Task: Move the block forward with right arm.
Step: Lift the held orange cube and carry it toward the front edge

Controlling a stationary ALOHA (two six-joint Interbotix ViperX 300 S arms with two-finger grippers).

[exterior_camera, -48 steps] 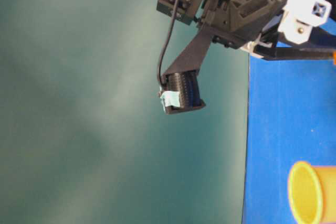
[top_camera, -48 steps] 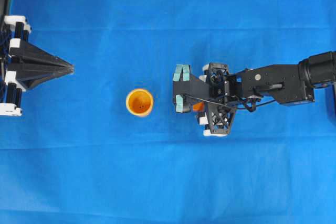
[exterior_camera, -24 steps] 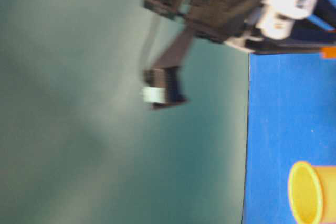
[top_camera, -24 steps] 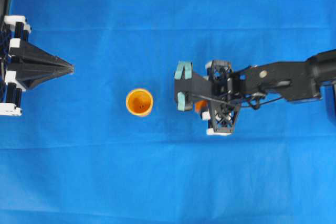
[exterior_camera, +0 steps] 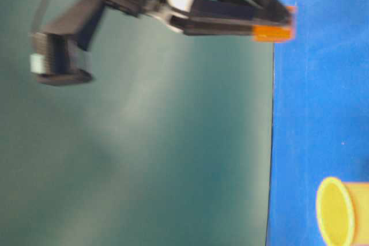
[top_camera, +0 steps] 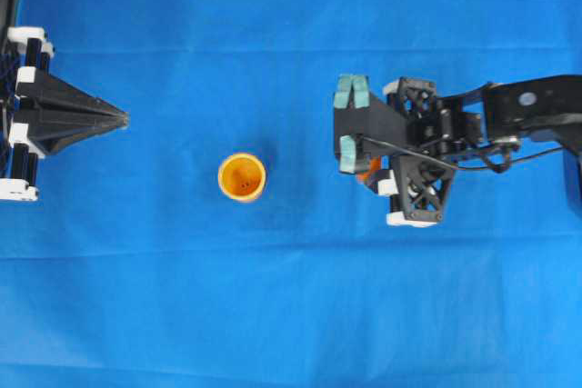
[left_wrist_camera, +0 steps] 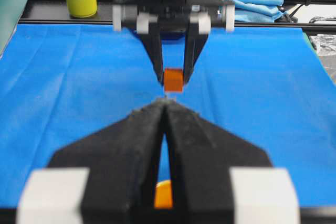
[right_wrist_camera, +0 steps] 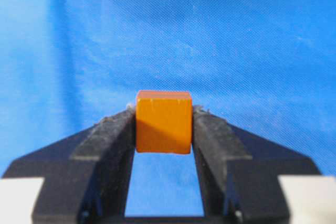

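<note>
Overhead view — one block [right_wrist_camera: 163,121] clamped in the right tool [right_wrist_camera: 163,129]; one cup [top_camera: 242,176]; left tool [top_camera: 116,117] closed, empty.

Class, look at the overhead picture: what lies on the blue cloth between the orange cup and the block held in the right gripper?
Nothing: in the overhead view only bare blue cloth separates the cup from the block, which the right gripper holds between its fingers.
</note>
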